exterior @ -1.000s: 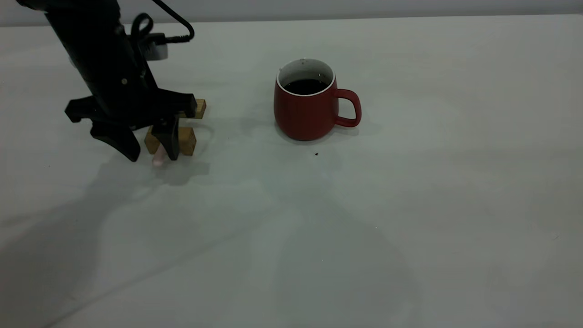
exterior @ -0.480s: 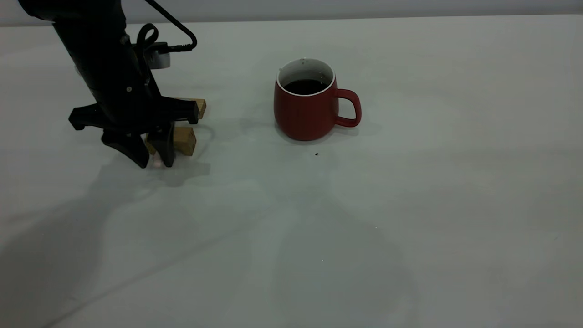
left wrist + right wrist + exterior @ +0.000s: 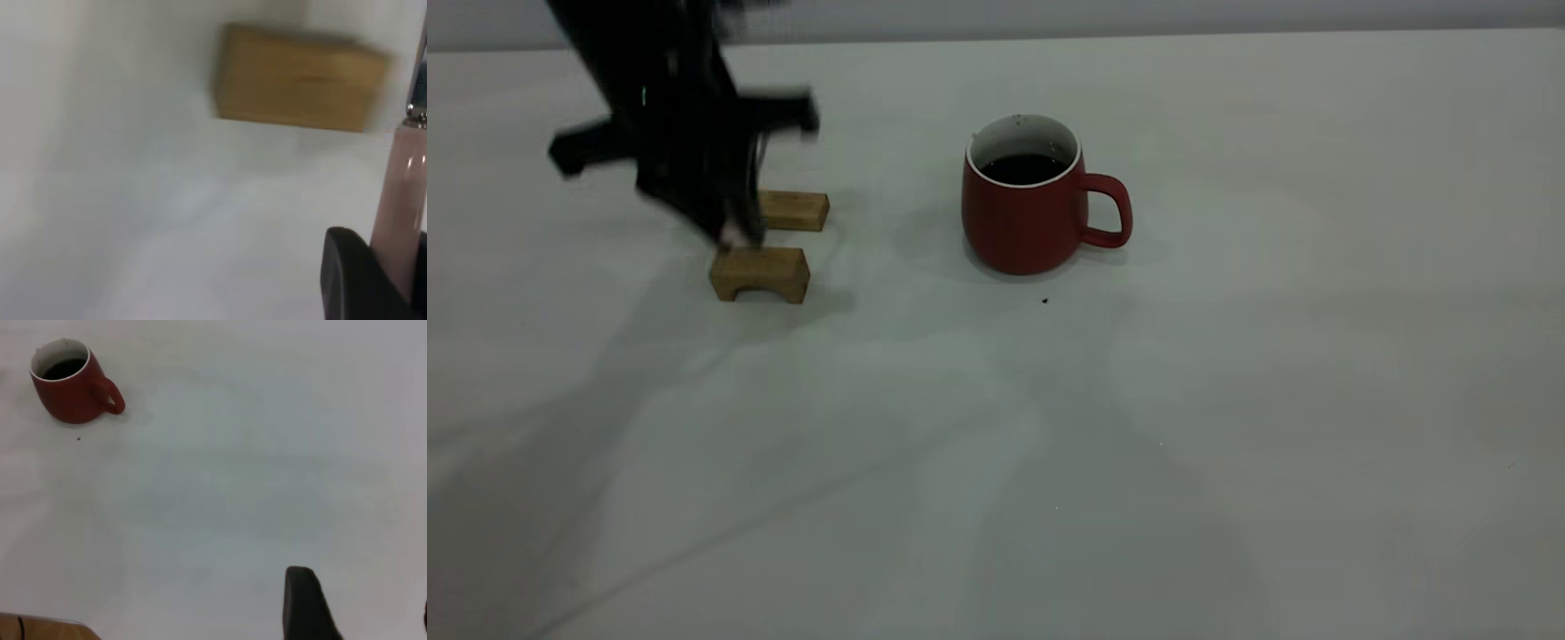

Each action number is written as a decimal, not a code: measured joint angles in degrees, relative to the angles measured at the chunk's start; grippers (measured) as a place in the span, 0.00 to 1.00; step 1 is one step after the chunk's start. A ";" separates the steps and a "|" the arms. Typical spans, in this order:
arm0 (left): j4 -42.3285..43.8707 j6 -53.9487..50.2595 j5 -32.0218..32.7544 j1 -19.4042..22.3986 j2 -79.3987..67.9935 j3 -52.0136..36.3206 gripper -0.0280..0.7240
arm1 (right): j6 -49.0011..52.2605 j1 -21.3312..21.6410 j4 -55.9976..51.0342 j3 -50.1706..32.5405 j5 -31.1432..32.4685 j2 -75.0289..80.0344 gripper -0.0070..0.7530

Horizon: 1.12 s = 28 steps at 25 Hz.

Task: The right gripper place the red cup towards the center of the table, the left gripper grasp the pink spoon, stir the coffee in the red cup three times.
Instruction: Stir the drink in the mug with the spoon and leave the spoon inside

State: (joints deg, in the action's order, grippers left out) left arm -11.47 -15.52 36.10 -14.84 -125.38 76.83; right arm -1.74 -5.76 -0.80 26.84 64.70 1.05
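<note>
The red cup (image 3: 1023, 222) stands upright near the middle of the table (image 3: 1227, 400), handle to the right, with dark coffee (image 3: 1024, 167) inside. The left gripper (image 3: 734, 233) hangs blurred above the two wooden blocks, left of the cup, shut on the pink spoon (image 3: 735, 236). In the left wrist view the pink spoon (image 3: 399, 193) runs out from between the black fingers (image 3: 350, 280), and its metal neck (image 3: 419, 93) shows past the handle. The right gripper (image 3: 363, 613) is open, far from the red cup (image 3: 67, 397), holding nothing.
Two tan wooden blocks lie left of the cup: an arched one (image 3: 760, 273) in front and a flat one (image 3: 793, 211) behind it. A tiny black speck (image 3: 1044, 300) sits just in front of the cup. A brown corner (image 3: 40, 628) shows in the right wrist view.
The left gripper closed on the pink spoon by the arched block, then rose and moved back with it. The cup and both blocks stayed put.
</note>
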 joint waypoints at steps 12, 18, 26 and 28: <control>-57.49 -0.23 11.76 -0.05 5.30 0.20 0.26 | 0.00 0.00 -0.05 0.00 0.00 0.00 0.61; -76.84 -1.70 14.34 -0.05 3.46 0.20 0.26 | 0.00 0.00 -0.05 0.00 0.00 0.00 0.61; -86.62 -10.44 16.64 -0.07 -0.59 0.20 0.26 | 0.00 0.00 -0.05 0.00 0.00 0.00 0.61; -86.82 -13.71 16.45 -0.07 -1.11 0.20 0.26 | 0.00 0.00 -0.05 0.00 0.00 0.00 0.61</control>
State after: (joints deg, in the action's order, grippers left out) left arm -98.29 -29.23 52.55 -14.91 -126.48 77.03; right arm -1.74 -5.76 -0.85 26.84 64.70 1.05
